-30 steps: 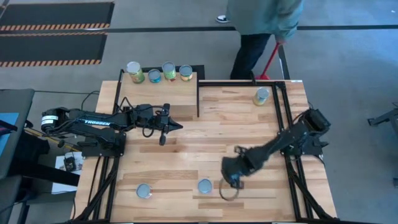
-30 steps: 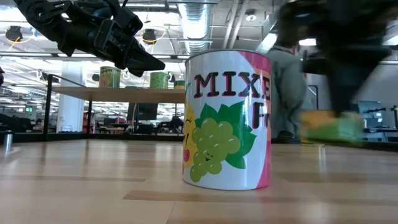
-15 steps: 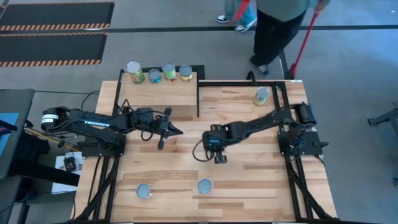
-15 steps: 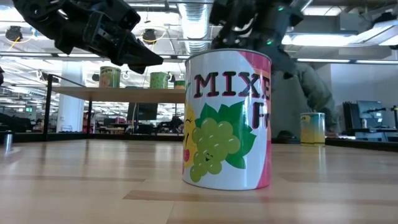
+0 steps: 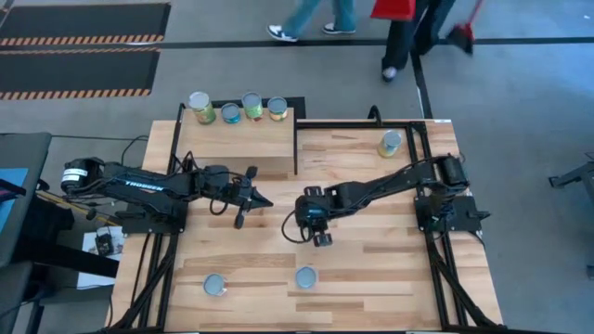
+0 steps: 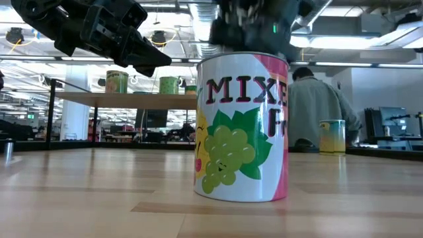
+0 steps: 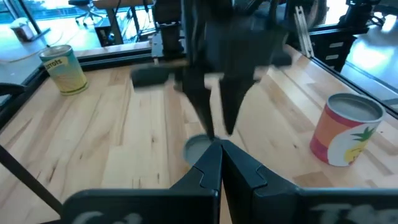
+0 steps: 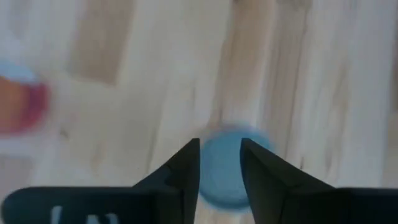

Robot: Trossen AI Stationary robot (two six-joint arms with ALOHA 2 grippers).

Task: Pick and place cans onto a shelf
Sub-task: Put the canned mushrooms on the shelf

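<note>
Four cans (image 5: 238,109) stand upright on the shelf (image 5: 232,139) at the table's far left. One can (image 5: 391,142) stands at the far right, and two more (image 5: 214,285) (image 5: 305,276) near the front edge. The nearer of those fills the low view as a pink-and-white can (image 6: 241,125). My right gripper (image 5: 316,228) hangs open over the table's middle, pointing down. Its wrist view shows a blue can top (image 8: 225,168) beyond the fingers. My left gripper (image 5: 264,199) hovers shut just in front of the shelf, holding nothing.
The shelf's dark frame post (image 5: 296,139) stands along its right side. Black frame rails (image 5: 429,158) run along the table's edges. People walk on the floor beyond the far edge (image 5: 408,28). Bare planks lie between the two grippers and the near cans.
My right gripper has moved from the table's near edge, beside the near can, and swung toward the far left to the table's middle; its arm now stretches leftward across the table. The cans have stayed put. A person behind the table has moved farther back.
</note>
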